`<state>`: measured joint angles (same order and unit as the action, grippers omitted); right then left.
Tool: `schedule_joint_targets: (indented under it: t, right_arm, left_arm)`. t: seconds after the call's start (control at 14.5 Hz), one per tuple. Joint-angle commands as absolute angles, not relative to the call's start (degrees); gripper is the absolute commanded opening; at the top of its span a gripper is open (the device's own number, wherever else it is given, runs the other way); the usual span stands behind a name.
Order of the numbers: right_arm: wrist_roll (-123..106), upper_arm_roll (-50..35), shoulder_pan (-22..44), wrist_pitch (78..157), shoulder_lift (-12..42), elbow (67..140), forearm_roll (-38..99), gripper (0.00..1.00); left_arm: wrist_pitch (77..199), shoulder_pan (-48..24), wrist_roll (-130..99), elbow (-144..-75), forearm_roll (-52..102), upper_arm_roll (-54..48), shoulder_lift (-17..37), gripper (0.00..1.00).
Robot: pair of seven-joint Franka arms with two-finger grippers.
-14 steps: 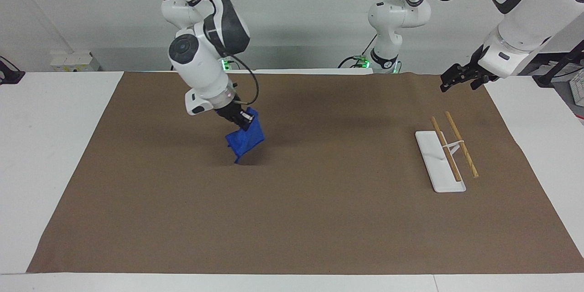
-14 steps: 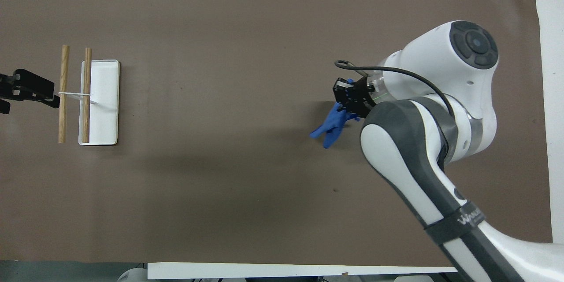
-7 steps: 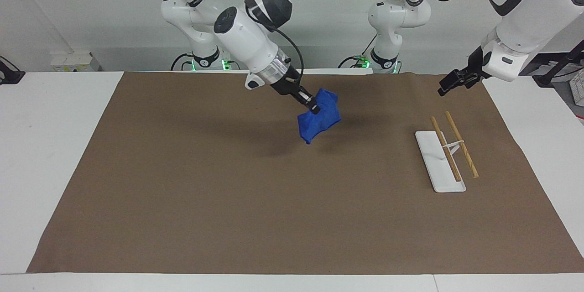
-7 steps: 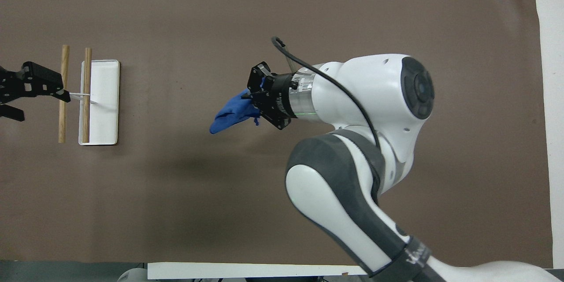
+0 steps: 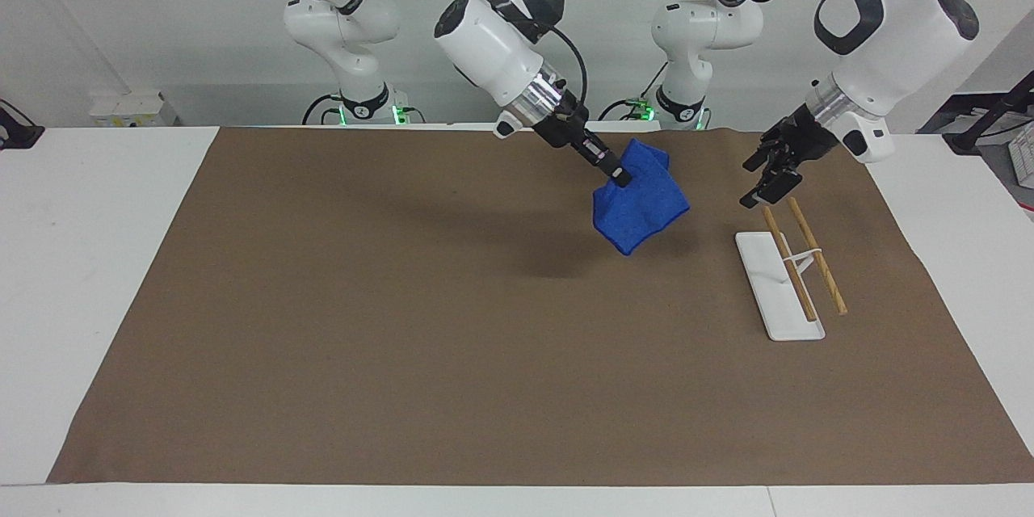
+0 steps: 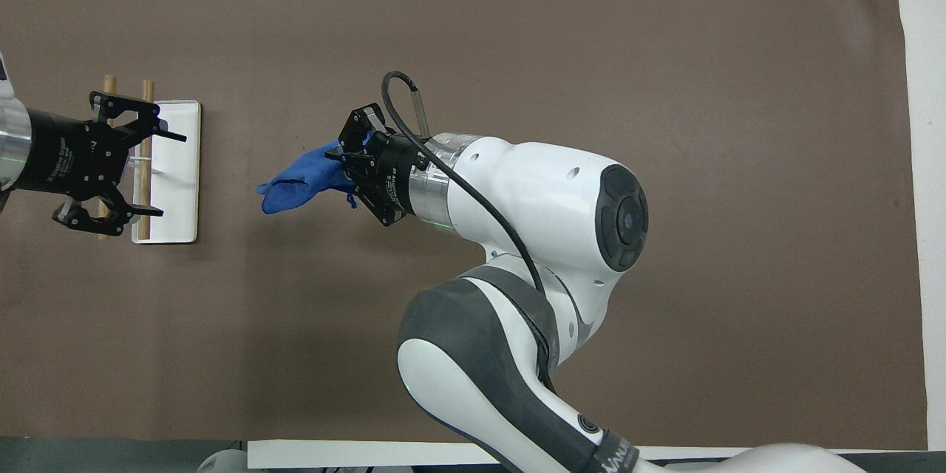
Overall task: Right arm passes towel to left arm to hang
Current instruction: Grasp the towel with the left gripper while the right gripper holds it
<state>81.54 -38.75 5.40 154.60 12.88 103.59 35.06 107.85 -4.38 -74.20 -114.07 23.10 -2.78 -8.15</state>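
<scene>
My right gripper (image 5: 618, 174) (image 6: 338, 162) is shut on the blue towel (image 5: 642, 200) (image 6: 294, 181). It holds the towel up in the air over the brown mat, pointing toward the left arm's end of the table. The towel hangs bunched from the fingers. My left gripper (image 5: 767, 174) (image 6: 151, 174) is open and empty, raised over the rack (image 5: 796, 262) (image 6: 144, 162), pointing toward the towel. A gap of mat lies between the towel and the left gripper.
The rack has a white base (image 5: 771, 291) (image 6: 177, 162) and two wooden rods (image 5: 817, 257) on a thin white stand, at the left arm's end. A brown mat (image 5: 404, 323) (image 6: 517, 29) covers the white table.
My right arm has swung the towel across the mat toward the left arm's end. My left gripper has come down and in over the rack and turned toward the towel.
</scene>
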Motion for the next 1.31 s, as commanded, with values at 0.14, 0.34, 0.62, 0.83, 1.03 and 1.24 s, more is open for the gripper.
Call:
schedule_joint_targets:
  t: [0.14,0.34,0.62,0.83,1.03,1.24]
  right_arm:
    - [81.39,-39.55,4.83,154.95,13.89,102.48,36.21,0.00]
    - [81.47,-40.34,4.83,155.04,13.89,102.39,36.21,0.00]
    - [81.47,-40.43,4.83,155.04,13.89,102.31,36.21,0.00]
    - [81.47,-40.34,4.83,154.95,13.97,101.95,36.21,0.00]
    - [81.47,-40.34,4.83,154.86,13.97,101.95,36.30,0.00]
    - [81.47,-40.34,4.83,154.78,13.97,101.95,36.21,0.00]
  left_arm:
    - [116.18,-8.69,-91.83,-119.18,27.07,-2.64,-10.81,1.00]
    - [118.56,-12.04,-97.20,-120.93,27.51,-2.64,-10.90,1.00]
    - [120.66,-15.55,-99.22,-124.27,27.51,-2.90,-11.69,1.00]
    - [125.24,-16.26,-103.17,-124.89,27.60,-2.90,-11.34,0.97]
    - [127.43,-16.18,-103.80,-124.80,28.47,-2.90,-11.08,0.80]
    - [129.28,-15.47,-103.36,-124.54,29.36,-2.90,-10.55,0.43]
